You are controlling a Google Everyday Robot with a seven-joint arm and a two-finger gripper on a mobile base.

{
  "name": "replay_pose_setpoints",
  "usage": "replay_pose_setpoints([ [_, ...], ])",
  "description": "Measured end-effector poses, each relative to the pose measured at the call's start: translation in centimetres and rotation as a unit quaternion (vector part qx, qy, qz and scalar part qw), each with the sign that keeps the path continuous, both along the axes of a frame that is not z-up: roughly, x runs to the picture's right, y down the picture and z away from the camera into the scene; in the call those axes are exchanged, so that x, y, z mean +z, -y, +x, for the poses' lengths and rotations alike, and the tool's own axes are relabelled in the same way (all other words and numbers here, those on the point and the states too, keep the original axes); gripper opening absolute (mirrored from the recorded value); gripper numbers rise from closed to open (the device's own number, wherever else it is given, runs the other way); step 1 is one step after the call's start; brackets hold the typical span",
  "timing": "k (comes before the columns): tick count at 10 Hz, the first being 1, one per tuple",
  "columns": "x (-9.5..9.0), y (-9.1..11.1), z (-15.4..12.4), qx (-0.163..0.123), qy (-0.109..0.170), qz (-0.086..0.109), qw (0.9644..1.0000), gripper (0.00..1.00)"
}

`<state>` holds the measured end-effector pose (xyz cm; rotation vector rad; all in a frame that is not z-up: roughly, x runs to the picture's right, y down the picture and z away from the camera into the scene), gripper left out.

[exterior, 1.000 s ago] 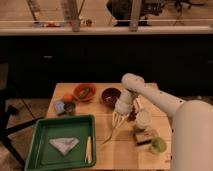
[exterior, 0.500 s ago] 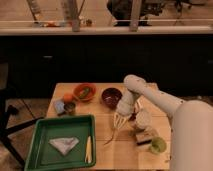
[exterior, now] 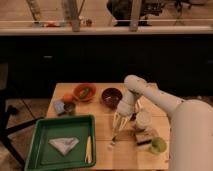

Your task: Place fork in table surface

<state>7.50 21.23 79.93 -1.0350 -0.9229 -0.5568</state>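
The fork is a thin pale utensil that hangs steeply from my gripper, with its lower tip at or just above the table surface. The gripper is over the middle of the light wooden tabletop, right of the green tray and in front of a dark red bowl. It is shut on the fork's upper end. The arm reaches in from the right.
A green tray at the front left holds a white folded napkin and a broader cream utensil. An orange bowl and small items stand at the back left. A pale cup, a box and a green cup stand to the right.
My gripper has moved a little to the right and lower with the fork, and the fork's tip is now closer to the tabletop.
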Motion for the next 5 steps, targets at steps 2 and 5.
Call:
replay_pose_setpoints([
  [2, -0.15, 0.04, -0.11, -0.001, 0.004, 0.0, 1.0, 0.8],
  [5, -0.31, 0.29, -0.11, -0.001, 0.004, 0.005, 1.0, 0.8],
])
